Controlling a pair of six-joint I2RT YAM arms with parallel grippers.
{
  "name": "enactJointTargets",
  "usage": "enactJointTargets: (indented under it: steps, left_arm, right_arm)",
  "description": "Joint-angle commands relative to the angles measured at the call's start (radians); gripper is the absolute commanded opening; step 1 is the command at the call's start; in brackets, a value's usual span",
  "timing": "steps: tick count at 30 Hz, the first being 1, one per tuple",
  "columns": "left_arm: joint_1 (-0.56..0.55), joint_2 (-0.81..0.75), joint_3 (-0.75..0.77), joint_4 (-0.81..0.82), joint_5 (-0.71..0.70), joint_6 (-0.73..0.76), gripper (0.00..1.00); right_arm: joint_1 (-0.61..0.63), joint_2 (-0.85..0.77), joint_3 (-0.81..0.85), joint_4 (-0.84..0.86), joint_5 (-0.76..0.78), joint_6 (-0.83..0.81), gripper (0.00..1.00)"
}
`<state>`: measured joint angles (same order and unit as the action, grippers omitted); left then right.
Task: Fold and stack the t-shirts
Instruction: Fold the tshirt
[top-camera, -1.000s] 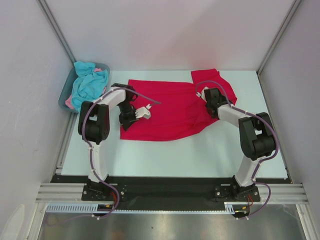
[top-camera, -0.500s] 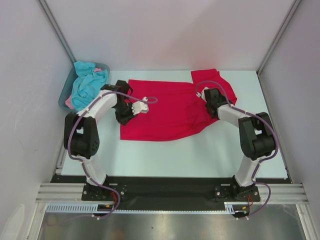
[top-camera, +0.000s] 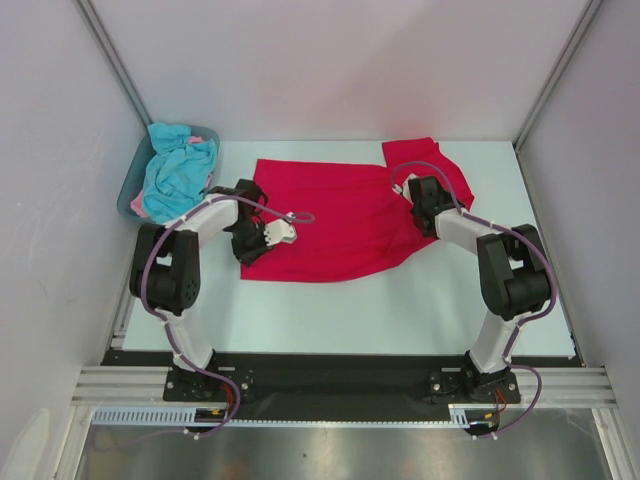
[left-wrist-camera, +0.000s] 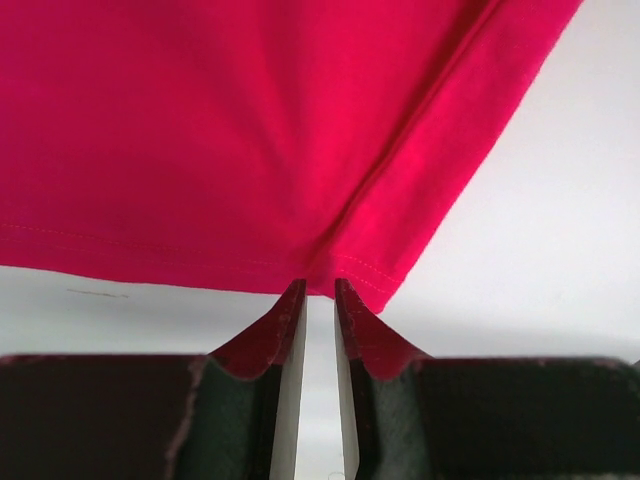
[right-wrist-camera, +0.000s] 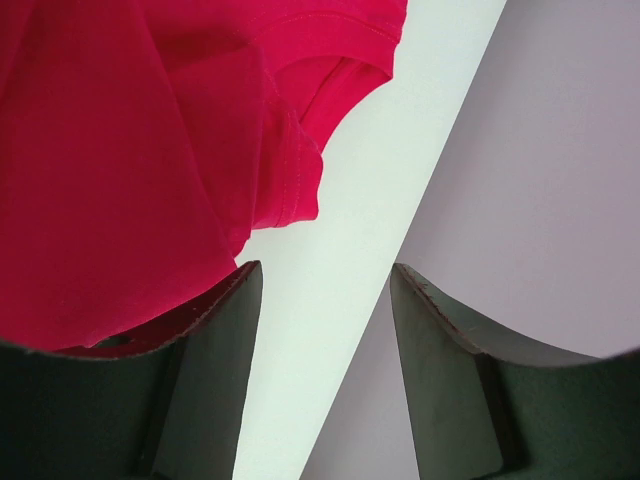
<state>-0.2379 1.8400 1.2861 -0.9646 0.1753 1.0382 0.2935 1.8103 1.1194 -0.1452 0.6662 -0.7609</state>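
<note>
Fold step on the crimson t-shirt, which lies spread flat on the table. Left gripper sits at its near-left hem corner, jaws a slit apart with no cloth between them. Right gripper is beside the sleeve, jaws wide and empty. Next we'd pinch an edge on each side, then fold over.

Pale table w/ white walls
</note>
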Motion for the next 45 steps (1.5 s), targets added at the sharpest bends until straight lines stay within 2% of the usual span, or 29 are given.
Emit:
enactJointTargets:
  steps: [1,14,22,34,45]
  left_arm:
    - [-0.006,-0.038,-0.021,0.043,0.006,-0.007,0.22]
    - [0.009,-0.064,-0.025,0.101,-0.002,-0.035,0.22]
    - [0.051,-0.056,-0.025,0.106,0.061,-0.067,0.22]
    - [0.063,-0.059,0.015,0.001,0.162,-0.058,0.23]
    - [0.060,-0.068,-0.044,0.021,0.105,-0.041,0.23]
  right_arm:
    - [0.006,0.012,0.026,0.022,0.018,-0.003,0.59]
    - [0.007,0.023,0.039,0.024,0.026,-0.015,0.59]
    - [0.007,0.006,0.011,0.027,0.021,0.002,0.59]
    - [0.007,0.004,-0.001,0.045,0.021,-0.002,0.59]
    - [0.009,0.014,0.007,0.047,0.024,0.000,0.59]
